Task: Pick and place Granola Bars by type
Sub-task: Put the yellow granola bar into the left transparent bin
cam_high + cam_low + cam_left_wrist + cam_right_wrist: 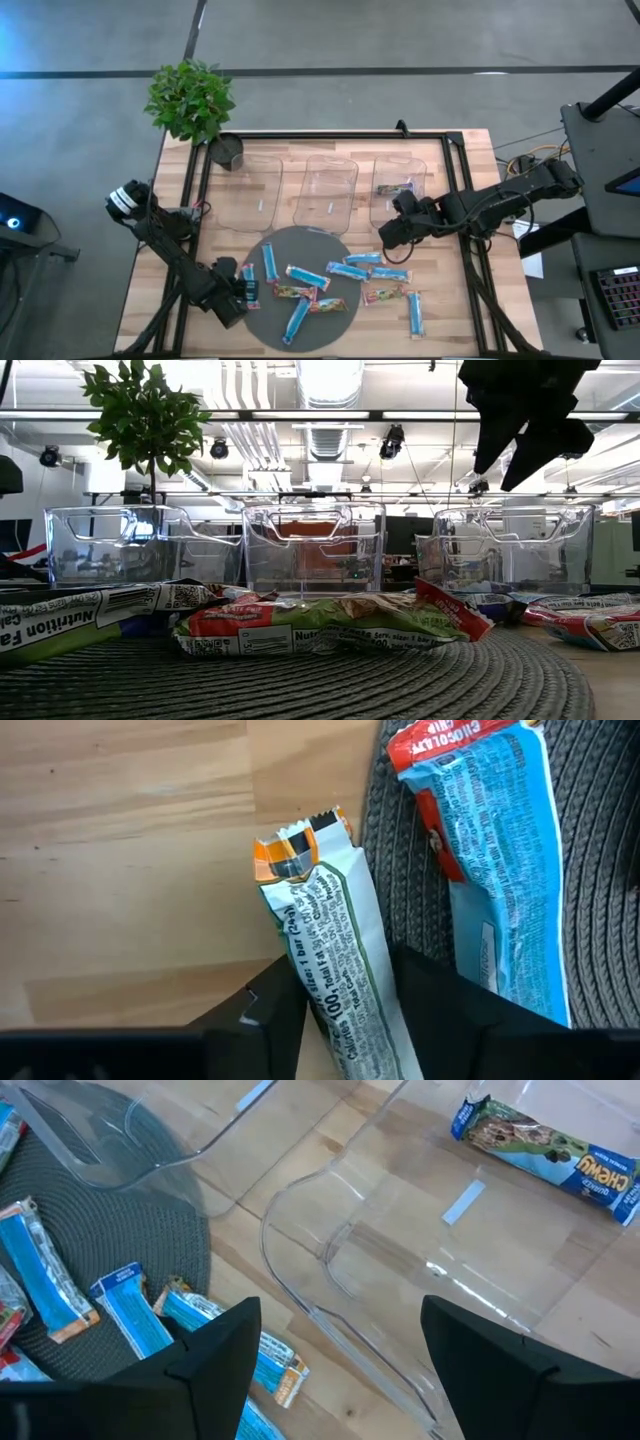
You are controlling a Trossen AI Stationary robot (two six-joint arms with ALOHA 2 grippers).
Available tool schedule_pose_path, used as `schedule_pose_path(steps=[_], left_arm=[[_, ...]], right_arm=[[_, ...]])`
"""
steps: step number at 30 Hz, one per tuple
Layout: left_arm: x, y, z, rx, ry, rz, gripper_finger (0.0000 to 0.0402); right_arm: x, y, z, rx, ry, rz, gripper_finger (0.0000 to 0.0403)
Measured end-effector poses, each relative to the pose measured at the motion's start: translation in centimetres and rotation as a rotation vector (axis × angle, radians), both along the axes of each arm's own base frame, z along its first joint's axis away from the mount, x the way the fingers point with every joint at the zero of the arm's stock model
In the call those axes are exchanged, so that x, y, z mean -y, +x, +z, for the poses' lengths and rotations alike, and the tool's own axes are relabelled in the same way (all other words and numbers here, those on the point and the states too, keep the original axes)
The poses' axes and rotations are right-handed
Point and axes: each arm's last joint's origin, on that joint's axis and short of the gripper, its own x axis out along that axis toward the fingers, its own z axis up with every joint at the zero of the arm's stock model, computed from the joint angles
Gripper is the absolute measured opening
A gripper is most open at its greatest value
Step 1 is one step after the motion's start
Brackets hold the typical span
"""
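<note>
Several granola bars lie on and around the round grey mat (300,300): light blue ones (348,270) and multicoloured ones (293,291). My left gripper (240,292) points down at the mat's left edge, shut on a white-and-green bar with an orange end (325,930). This bar lies on the wood beside the mat. A light blue bar (490,870) lies next to it on the mat. My right gripper (392,232) hangs open over the wood in front of the right clear bin (400,180), holding nothing. That bin holds one darker bar (545,1150). My left gripper has the white-and-green bar between its two fingers (275,1015), one at each long edge (345,1020), back from the orange end. The fingers come from above, pointing down, and stand across the bar. The bar lies flat on the table.
Three clear bins stand in a row at the back (250,190), (328,190). A potted plant (190,98) stands at the far left corner. Black frame rails (200,190) run along the table's sides. More bars lie on the wood right of the mat (413,312).
</note>
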Motion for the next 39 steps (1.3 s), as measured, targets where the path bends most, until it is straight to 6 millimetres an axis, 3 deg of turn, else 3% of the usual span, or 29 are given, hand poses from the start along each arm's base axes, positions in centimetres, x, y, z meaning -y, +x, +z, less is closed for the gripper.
schedule_pose_path(steps=[5,8,12,17,21,26,33,39], left_arm=[[0.3,0.1,0.5,0.019,-0.010,-0.023,0.0096],[0.5,0.4,2.1,0.064,0.003,-0.039,0.0073],[0.1,0.2,5.4,0.049,0.082,-0.044,0.0055],[-1.4,-0.3,11.1,0.154,0.239,-0.045,0.0051],[-4.4,-0.9,15.7,0.278,0.446,-0.017,0.0049],[-9.5,-0.4,17.9,0.299,0.538,-0.055,0.0048],[-17.3,1.2,17.5,0.017,0.612,-0.133,0.0048],[-21.7,3.3,15.6,-0.020,0.524,-0.227,0.0048]], right_arm=[[0.0,0.1,0.1,-0.003,-0.015,0.034,0.0265],[-0.1,0.3,0.4,0.019,-0.022,0.045,0.0265],[0.0,0.5,0.8,0.043,-0.054,0.042,0.0265],[0.1,0.6,1.4,0.067,-0.091,0.038,0.0261],[0.0,0.7,1.9,0.082,-0.093,0.035,0.0254],[0.0,0.8,2.0,0.090,-0.089,0.031,0.0246],[0.0,0.8,2.0,0.098,-0.071,0.007,0.0242],[-0.1,0.7,2.0,0.095,-0.036,0.004,0.0240]])
